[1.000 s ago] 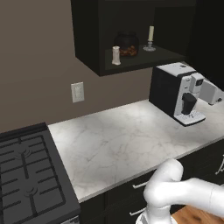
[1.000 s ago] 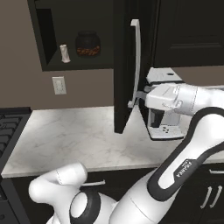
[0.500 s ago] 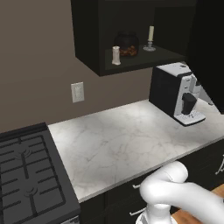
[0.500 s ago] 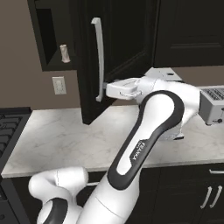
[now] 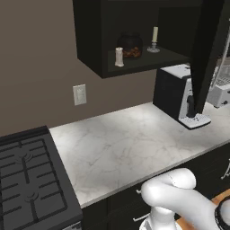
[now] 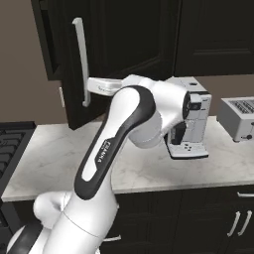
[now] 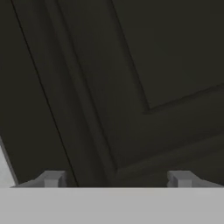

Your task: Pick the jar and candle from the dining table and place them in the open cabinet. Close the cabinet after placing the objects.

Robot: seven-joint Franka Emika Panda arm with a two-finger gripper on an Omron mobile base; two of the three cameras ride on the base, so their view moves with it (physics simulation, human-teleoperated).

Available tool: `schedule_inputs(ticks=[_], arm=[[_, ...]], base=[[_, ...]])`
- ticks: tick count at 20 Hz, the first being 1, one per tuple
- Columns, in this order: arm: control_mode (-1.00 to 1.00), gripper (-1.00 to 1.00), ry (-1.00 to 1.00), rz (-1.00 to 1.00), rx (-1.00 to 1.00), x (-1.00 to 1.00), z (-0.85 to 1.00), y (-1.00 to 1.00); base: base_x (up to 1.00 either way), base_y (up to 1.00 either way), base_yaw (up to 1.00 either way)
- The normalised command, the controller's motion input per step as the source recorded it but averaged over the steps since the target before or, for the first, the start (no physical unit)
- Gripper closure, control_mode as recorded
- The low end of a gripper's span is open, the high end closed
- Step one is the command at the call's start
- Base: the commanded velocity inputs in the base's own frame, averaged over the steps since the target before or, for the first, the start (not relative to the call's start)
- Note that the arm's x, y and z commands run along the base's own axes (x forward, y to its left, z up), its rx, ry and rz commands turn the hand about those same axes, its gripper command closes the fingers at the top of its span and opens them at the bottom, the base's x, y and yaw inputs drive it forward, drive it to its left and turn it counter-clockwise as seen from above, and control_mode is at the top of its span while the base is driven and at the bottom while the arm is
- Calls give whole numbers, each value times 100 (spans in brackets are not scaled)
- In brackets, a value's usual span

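The black cabinet (image 5: 90, 40) hangs above the counter with its interior showing in the left base view. On its shelf stand the jar (image 5: 130, 45) with brown contents and the cream candle (image 5: 154, 37) on its silvery holder. The cabinet door (image 6: 119, 54) with its long silver bar handle (image 6: 82, 62) stands partly swung across the opening; its edge (image 5: 209, 54) shows at the right of the left base view. My gripper (image 6: 91, 85) rests against the door's outer face just right of the handle. In the hand view the door panel (image 7: 131, 78) is very close and my gripper (image 7: 117, 179) is open, holding nothing.
A small pale shaker (image 5: 119, 57) stands at the shelf's front. Under the cabinet, a black and white coffee machine (image 6: 191, 119) sits on the marble counter (image 5: 130, 143), with a toaster (image 6: 240, 116) to its right. A stove (image 5: 27, 179) lies left, and a wall outlet (image 5: 80, 94).
The cabinet door has swung further left toward the opening, pushed by my hand. My arm has followed it across the front of the coffee machine.
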Motion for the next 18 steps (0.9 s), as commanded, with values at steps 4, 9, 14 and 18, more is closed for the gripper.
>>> schedule_inputs(ticks=[4,9,14,18], arm=[[-100,-100,1,-13,0,0,18,64],[-100,-100,0,-17,0,0,2,66],[-100,-100,-2,-22,-1,19,5,72],[-100,-100,-7,-22,-7,33,18,79]], base=[[0,0,0],[0,0,0],[0,0,0],[0,0,0]])
